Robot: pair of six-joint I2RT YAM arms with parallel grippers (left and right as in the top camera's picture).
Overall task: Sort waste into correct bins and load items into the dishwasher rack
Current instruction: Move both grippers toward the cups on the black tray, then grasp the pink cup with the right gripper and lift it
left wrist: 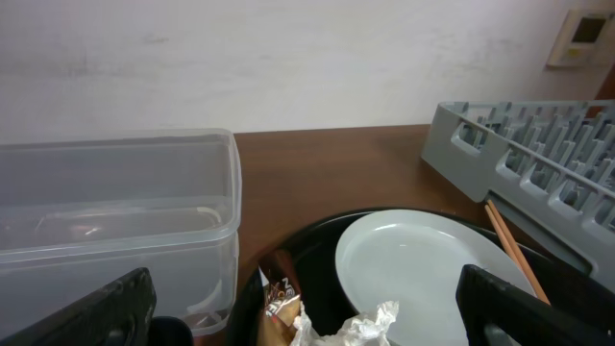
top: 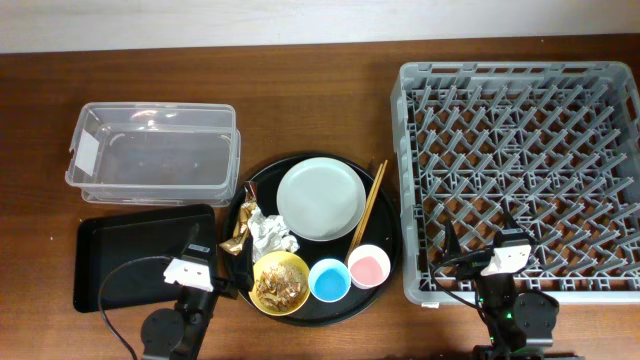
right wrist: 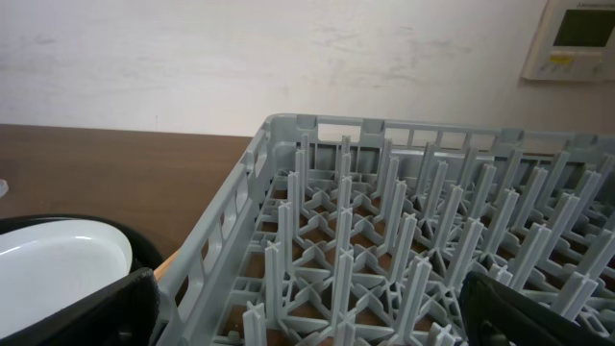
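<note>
On a round black tray lie a pale green-white plate (top: pixel 320 198) (left wrist: pixel 423 264), wooden chopsticks (top: pixel 368 205) (left wrist: pixel 509 242), a crumpled white napkin (top: pixel 272 237) (left wrist: pixel 357 327), a gold-brown foil wrapper (top: pixel 240 228) (left wrist: pixel 282 296), a yellow bowl (top: pixel 280 283) holding crumbly food scraps, a blue cup (top: pixel 329 279) and a pink cup (top: pixel 368 266). The grey dishwasher rack (top: pixel 520 170) (right wrist: pixel 384 240) (left wrist: pixel 538 154) stands empty at the right. My left gripper (top: pixel 215 250) (left wrist: pixel 307 322) is open and empty, just short of the wrapper and napkin. My right gripper (top: pixel 480 232) (right wrist: pixel 307 308) is open and empty over the rack's near left corner.
The clear plastic tub (top: pixel 150 150) (left wrist: pixel 115 221) stands empty at the back left. The shallow black rectangular tray (top: pixel 120 262) lies in front of it, next to my left arm. The round black tray (top: pixel 262 180) sits between the bins and the rack. A wall runs behind.
</note>
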